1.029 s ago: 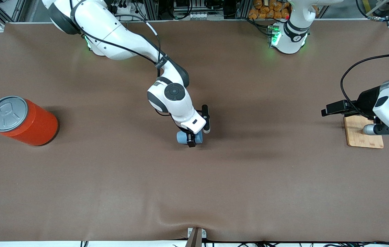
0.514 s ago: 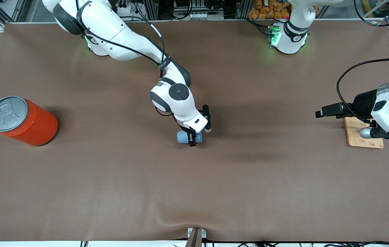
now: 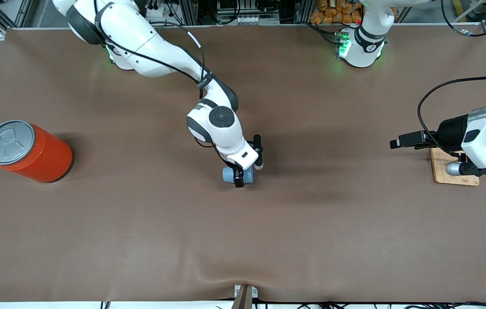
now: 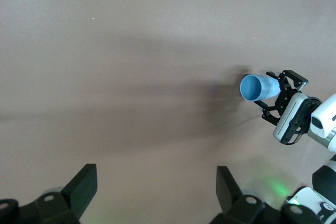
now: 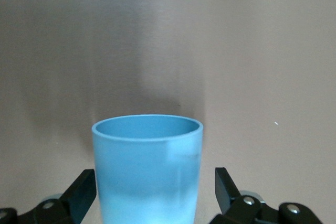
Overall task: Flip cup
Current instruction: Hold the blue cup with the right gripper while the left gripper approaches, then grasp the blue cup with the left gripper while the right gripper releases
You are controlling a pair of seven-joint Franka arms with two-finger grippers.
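Observation:
The light-blue cup (image 3: 230, 175) lies on its side in the middle of the table, its mouth toward the left arm's end. My right gripper (image 3: 239, 174) points down over it, open, with one finger on each side of the cup. In the right wrist view the cup (image 5: 147, 171) fills the space between the fingers, with a small gap at one finger (image 5: 226, 187). My left gripper (image 3: 398, 141) is open and empty, held above the table near the left arm's end. The left wrist view shows its gripper (image 4: 156, 192) wide open, and the cup (image 4: 254, 87) with the right gripper (image 4: 278, 95) farther off.
A large orange can (image 3: 32, 154) with a grey lid stands toward the right arm's end of the table. A wooden mug rack stands under the left arm's hand. Brown cloth covers the table.
My right gripper has opened slightly wider around the cup. My left arm has moved a little toward the middle of the table.

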